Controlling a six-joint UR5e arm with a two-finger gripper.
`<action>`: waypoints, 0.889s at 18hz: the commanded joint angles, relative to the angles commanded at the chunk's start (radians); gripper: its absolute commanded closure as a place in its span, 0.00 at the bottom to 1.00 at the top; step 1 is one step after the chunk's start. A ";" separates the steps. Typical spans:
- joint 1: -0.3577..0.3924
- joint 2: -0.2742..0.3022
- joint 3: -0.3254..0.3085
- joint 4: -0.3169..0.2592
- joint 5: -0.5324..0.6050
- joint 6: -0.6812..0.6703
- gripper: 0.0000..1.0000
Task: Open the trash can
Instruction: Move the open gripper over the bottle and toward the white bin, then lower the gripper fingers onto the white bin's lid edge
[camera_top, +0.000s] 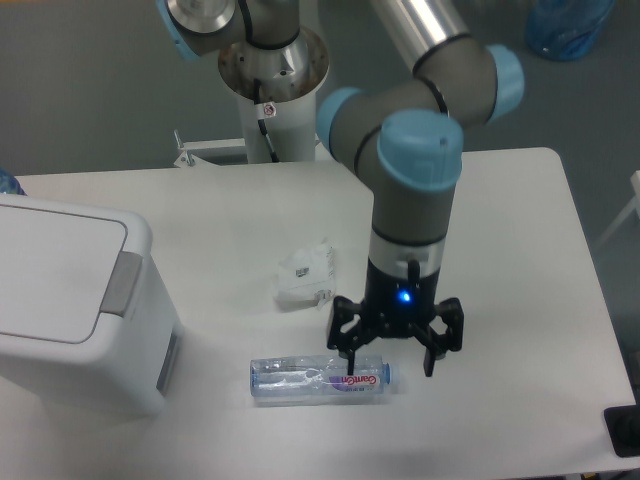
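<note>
The trash can is a large white boxy bin at the left edge of the table. Its flat lid lies closed, and the grey push tab sits at the lid's right edge. My gripper hangs far to the right of the bin, over the right end of a clear plastic bottle that lies on its side. The fingers are spread wide and hold nothing; the left fingertip is over the bottle and the right fingertip is just past its cap end.
A crumpled white wrapper lies on the table between the bin and the arm. The robot's base column stands at the back edge. A blue water jug is on the floor at the back right.
</note>
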 joint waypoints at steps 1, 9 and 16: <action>-0.002 0.002 0.003 -0.002 -0.015 -0.012 0.00; -0.077 0.087 -0.006 -0.083 -0.052 -0.089 0.00; -0.189 0.161 -0.017 -0.126 -0.068 -0.160 0.00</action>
